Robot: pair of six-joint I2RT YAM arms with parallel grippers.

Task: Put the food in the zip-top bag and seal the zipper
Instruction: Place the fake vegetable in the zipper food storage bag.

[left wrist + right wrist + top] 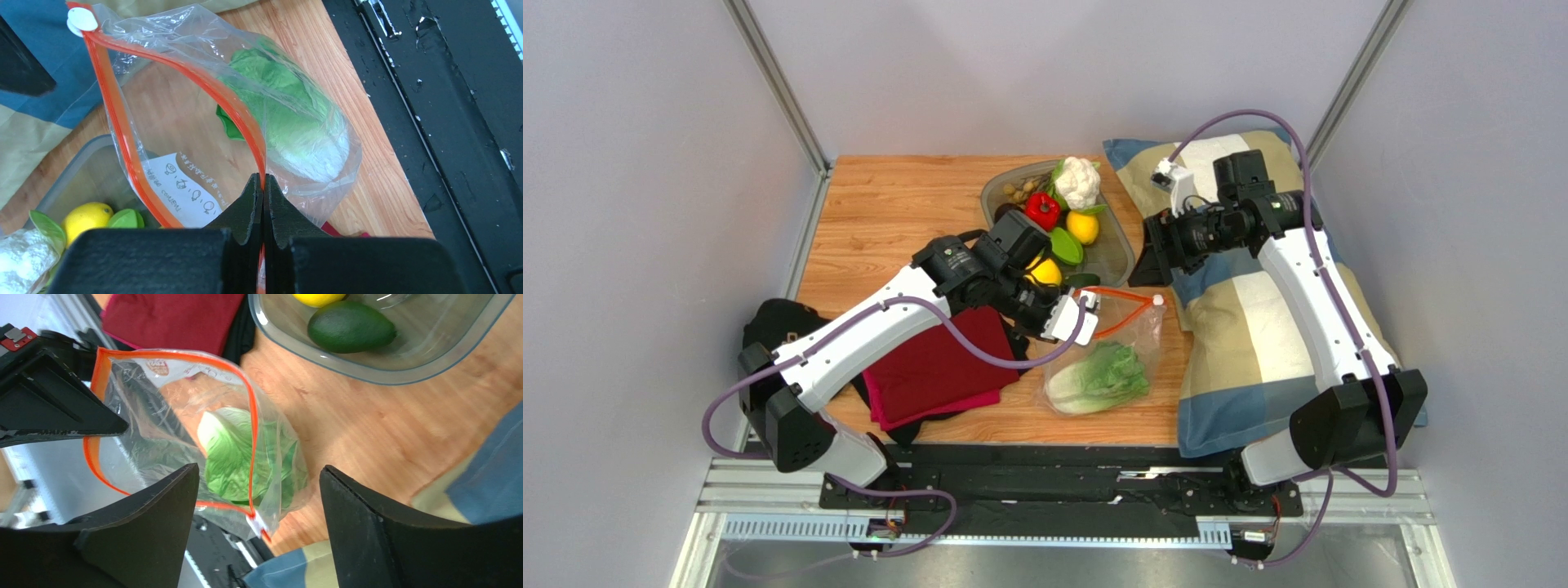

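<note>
Left claw point(264, 184) pinches the zipper point(120, 147), holding the zip-top bag point(325, 177) open at its mouth, cabbage point(288, 116) already inside; right claw point(259, 471) gapes wide, empty, likely about to grip the bag's mouth.

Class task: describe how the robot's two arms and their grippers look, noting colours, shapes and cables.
The left arm and right arm have smooth white shell links joined by black cylindrical joints, on black bases. A purple cable loops along each arm. The left gripper and right gripper have matte black, wedge-shaped fingers that taper toward the tips.
</note>
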